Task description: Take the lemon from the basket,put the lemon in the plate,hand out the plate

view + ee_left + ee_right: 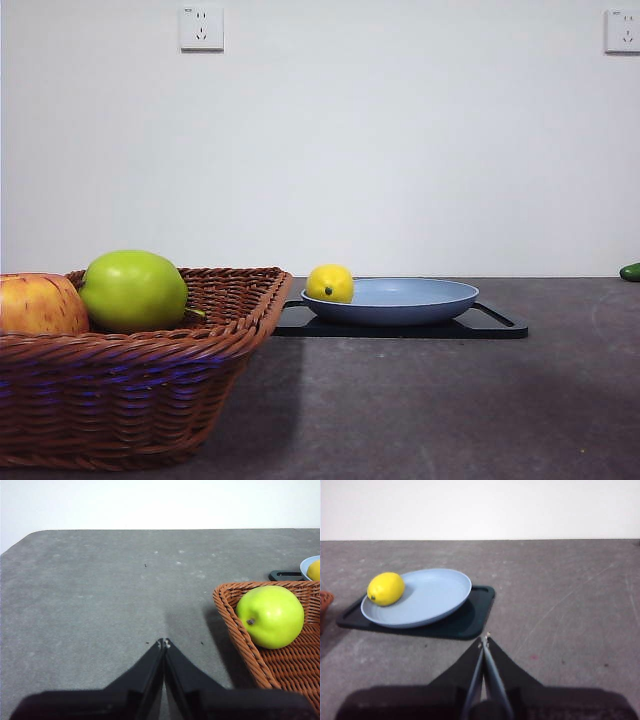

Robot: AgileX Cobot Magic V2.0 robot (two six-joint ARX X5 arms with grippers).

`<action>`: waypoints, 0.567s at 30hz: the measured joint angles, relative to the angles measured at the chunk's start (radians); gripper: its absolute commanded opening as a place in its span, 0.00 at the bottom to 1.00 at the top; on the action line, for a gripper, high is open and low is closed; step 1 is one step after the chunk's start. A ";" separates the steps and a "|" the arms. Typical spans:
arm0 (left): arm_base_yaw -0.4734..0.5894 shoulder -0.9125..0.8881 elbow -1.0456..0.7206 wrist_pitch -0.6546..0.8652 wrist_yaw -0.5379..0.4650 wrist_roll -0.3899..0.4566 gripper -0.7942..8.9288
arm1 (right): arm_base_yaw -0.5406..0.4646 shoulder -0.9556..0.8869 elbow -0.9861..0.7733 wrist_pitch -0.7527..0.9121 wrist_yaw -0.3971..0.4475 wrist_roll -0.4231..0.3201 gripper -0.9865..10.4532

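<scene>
Right gripper [484, 639], jaws closed and empty, faces the plate [432, 597]; the lemon [385, 588] near its rim could roll off if tipped.

Lemon [330, 283]: bright yellow, dark dot at one end. Plate [420, 297]: matte light blue. Tray [495, 325] beneath: flat black. Basket [140, 395]: brown woven wicker, braided rim. Green apple [133, 291]: yellow-green, brown stem pit. Second apple [38, 304], lower left of the frame: red-yellow streaks. Table [450, 410]: speckled dark grey. Wall [400, 140]: white.
</scene>
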 measured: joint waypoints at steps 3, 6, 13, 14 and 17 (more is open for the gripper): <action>0.000 0.000 0.000 0.000 0.000 0.000 0.09 | 0.000 -0.010 -0.031 0.004 -0.003 0.002 0.09; 0.000 0.000 0.000 0.000 0.000 0.000 0.09 | 0.000 -0.016 -0.053 0.003 -0.003 0.004 0.09; 0.000 0.000 0.000 0.000 0.000 0.000 0.09 | 0.000 -0.019 -0.053 -0.003 -0.003 0.038 0.09; 0.000 0.000 0.000 0.000 0.000 0.000 0.09 | 0.000 -0.019 -0.053 -0.003 -0.003 0.040 0.09; 0.000 0.000 0.000 0.000 0.000 0.000 0.09 | 0.000 -0.019 -0.053 -0.003 -0.003 0.042 0.09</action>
